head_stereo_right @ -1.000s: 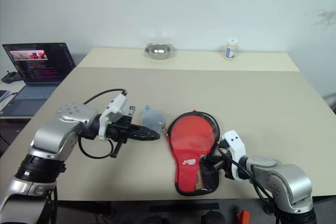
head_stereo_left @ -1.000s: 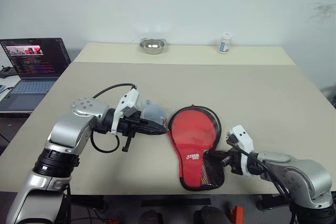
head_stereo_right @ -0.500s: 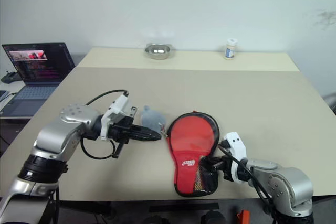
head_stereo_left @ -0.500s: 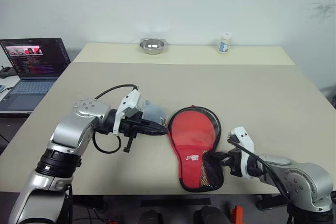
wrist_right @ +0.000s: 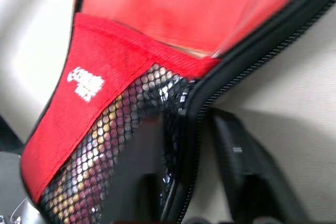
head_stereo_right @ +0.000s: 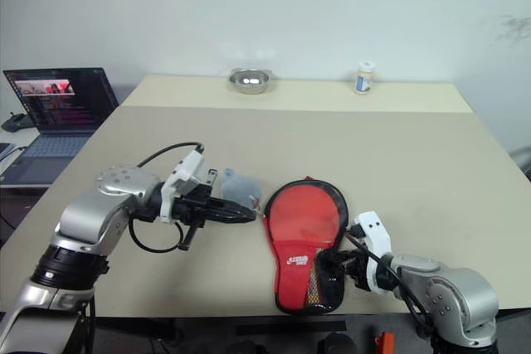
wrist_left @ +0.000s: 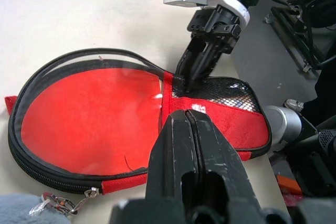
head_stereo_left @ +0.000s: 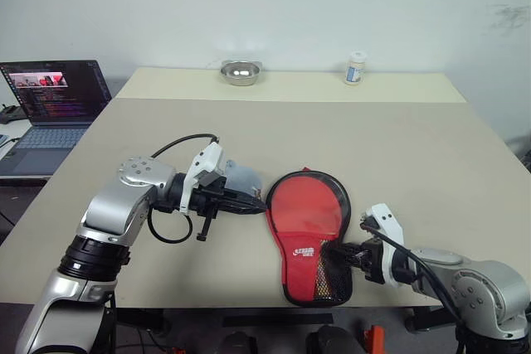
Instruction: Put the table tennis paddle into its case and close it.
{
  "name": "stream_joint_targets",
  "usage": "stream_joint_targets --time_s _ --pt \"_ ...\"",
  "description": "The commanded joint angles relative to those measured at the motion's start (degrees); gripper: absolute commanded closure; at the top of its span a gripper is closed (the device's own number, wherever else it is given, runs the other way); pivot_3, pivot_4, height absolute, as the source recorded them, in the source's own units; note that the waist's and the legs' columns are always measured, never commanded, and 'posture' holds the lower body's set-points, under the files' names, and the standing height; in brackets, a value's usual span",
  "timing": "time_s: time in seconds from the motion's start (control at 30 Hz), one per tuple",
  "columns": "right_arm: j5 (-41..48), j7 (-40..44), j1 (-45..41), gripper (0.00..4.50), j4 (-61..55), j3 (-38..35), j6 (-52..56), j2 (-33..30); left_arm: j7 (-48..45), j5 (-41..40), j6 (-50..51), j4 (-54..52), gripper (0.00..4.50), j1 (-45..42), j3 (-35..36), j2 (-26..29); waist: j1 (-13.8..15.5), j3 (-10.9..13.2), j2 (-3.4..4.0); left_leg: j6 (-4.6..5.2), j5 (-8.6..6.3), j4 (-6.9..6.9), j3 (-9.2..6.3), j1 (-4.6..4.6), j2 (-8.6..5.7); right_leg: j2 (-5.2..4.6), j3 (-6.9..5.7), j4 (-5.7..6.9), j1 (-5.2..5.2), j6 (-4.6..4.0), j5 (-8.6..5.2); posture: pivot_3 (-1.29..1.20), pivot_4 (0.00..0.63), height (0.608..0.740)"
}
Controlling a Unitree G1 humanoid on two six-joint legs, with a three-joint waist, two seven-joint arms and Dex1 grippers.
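Right gripper (head_stereo_left: 347, 253) loosened — case (head_stereo_left: 309, 230), white logo (head_stereo_left: 304, 248)

The middle and right of the surface (head_stereo_left: 415, 147) are left bare. The lower centre is taken up by the case (head_stereo_left: 307, 234), hemmed by a pincer on each side. A bowl (head_stereo_left: 241, 72) and bottle (head_stereo_left: 355, 67) are set along the top edge.

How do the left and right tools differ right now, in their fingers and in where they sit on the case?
The left tool is shut; the right tool has its fingers parted. The left tool points at the round end of the case; the right tool straddles the zip edge at the narrow end. Both sit low at the case's rim.
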Motion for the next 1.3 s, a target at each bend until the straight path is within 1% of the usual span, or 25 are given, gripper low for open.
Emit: stream_joint_targets --time_s 0.03,0.07,0.2,0.23,0.3,0.4,0.5,0.53,0.6,0.67,0.77,0.87,1.07,1.13,1.3 --pt "0.74 0.93 -0.29 1.86 -1.82 -0.5 -1.12 -3.18 0.23 0.05 -1.0 0.02 4.5 -0.56 0.4 -0.2 0.0 0.0 0.0 0.0 0.0 0.0 0.0 0.0 -0.01 0.0 -0.01 0.0 0.0 0.0 0.0 0.0 0.15 0.74" --pt "1.31 1.38 -0.8 1.56 -1.9 -1.04 -1.01 -3.73 0.35 0.09 -1.03 0.08 4.5 -0.6 0.47 -0.23 0.0 0.0 0.0 0.0 0.0 0.01 0.0 0.0 -0.01 0.0 0.0 -0.01 0.01 0.0 0.0 0.0 0.15 0.74" --pt "4.41 5.47 -4.19 0.2 -2.28 -3.06 -1.75 -9.39 1.11 0.16 -1.35 0.21 4.5 -0.57 0.99 -0.13 0.0 0.01 0.0 0.0 0.01 0.06 0.06 0.0 -0.03 0.0 0.04 -0.01 0.01 0.01 0.01 0.0 0.15 0.74" --pt "4.68 5.84 -4.66 0.04 -2.03 -3.17 -2.07 -10.11 1.29 0.21 -1.48 0.31 4.5 -0.59 1.06 -0.16 0.01 0.01 -0.01 0.0 0.01 0.07 0.05 0.01 -0.03 0.0 0.04 -0.01 0.02 0.01 0.01 0.0 0.15 0.74" --pt "5.32 7.08 -7.47 0.04 -0.01 -4.46 -3.76 -11.63 1.93 0.5 -2.23 0.68 4.5 -0.55 1.33 -0.3 0.01 0.01 -0.01 0.0 0.01 0.07 0.03 0.01 0.0 0.0 0.03 -0.01 0.01 0.01 0.01 0.0 0.15 0.74" --pt "5.13 7.32 -10.47 0.04 2.6 -5.06 -5.98 -12.14 2.9 0.55 -3.04 1.23 4.5 -0.65 1.79 -0.64 -0.04 0.02 -0.01 0.0 0.01 0.05 0.02 0.01 0.04 0.0 0.03 0.0 0.0 0.01 0.01 0.0 0.15 0.74" --pt "2.47 9.46 -13.27 0.04 4.25 1.07 -16.74 -9.63 5.47 0.41 -2.63 1.4 4.5 -1.68 3.17 -1.17 -0.2 0.02 -0.02 0.0 0.0 -0.01 -0.01 -0.02 0.06 0.01 0.01 -0.04 -0.01 0.0 0.0 0.0 0.15 0.74" --pt "1.18 9.88 -13.98 0.04 5.19 3.87 -21.07 -7.74 6.47 0.26 -1.95 1.44 4.5 -2.04 3.7 -1.05 -0.3 0.03 -0.02 0.01 0.0 -0.01 0.02 -0.02 0.06 0.01 0.04 -0.04 -0.03 0.0 0.0 0.0 0.15 0.74" --pt "-2.77 10.05 -15.17 0.04 7.88 9.92 -27.95 -5.4 8.12 0.53 -1.52 1.78 4.5 -2.51 4.47 -0.43 -0.42 0.03 -0.03 0.01 0.0 0.0 0.02 0.01 0.1 0.04 0.05 -0.01 -0.04 0.0 0.0 0.0 0.15 0.74" --pt "-7.31 10.6 -16.25 0.04 11.34 15.14 -34.1 -4.69 8.76 0.73 -1.01 2.04 4.5 -2.68 5.11 0.76 -0.21 0.03 -0.03 0.01 0.01 0.0 -0.07 0.01 0.11 0.09 -0.02 0.01 -0.03 0.01 0.0 0.0 0.15 0.74" --pt "-11.74 12.2 -17.42 0.0 17.1 19.97 -40.96 -4.06 9.81 0.39 0.85 2.25 3.91 -2.72 6.48 2.51 -0.16 0.04 -0.03 0.0 0.01 0.02 0.0 -0.02 0.05 0.09 -0.01 -0.01 -0.03 0.0 0.0 0.0 0.15 0.74" --pt "-13.33 13.8 -18.55 0.0 21.43 21.77 -44.54 -3.02 11.06 -0.09 2.22 2.19 3.01 -2.29 7.9 3.65 -0.13 0.05 -0.05 0.0 0.01 0.04 0.13 -0.03 -0.03 0.07 0.05 -0.03 -0.04 0.01 0.01 0.0 0.15 0.74" --pt "-17.22 17.31 -18.94 0.0 27.94 24.68 -49.52 -3.16 14.17 1.57 1.32 3.71 0.92 -1.03 9.99 4.71 -0.05 0.05 -0.05 0.0 0.01 0.04 0.13 -0.02 0.01 -0.01 0.05 -0.01 -0.04 0.0 0.01 0.0 0.15 0.74" --pt "-19.83 17.34 -18.4 0.0 30.05 26.06 -51.25 -3.53 14.52 2.2 1.87 5.08 0.21 -0.58 9.78 5.41 -0.06 0.05 -0.05 0.0 0.01 0.04 0.12 -0.01 0.07 -0.03 0.05 0.0 -0.04 -0.01 0.01 0.0 0.15 0.74" --pt "-22.57 17.13 -17.13 0.0 31.42 27.08 -52.36 -2.98 15.15 4.98 0.77 12.36 0.21 -2.67 7.82 4.65 -0.05 0.04 -0.06 -0.01 0.01 0.04 0.13 0.04 0.1 -0.02 0.05 0.07 -0.06 -0.02 0.01 0.0 0.15 0.74"
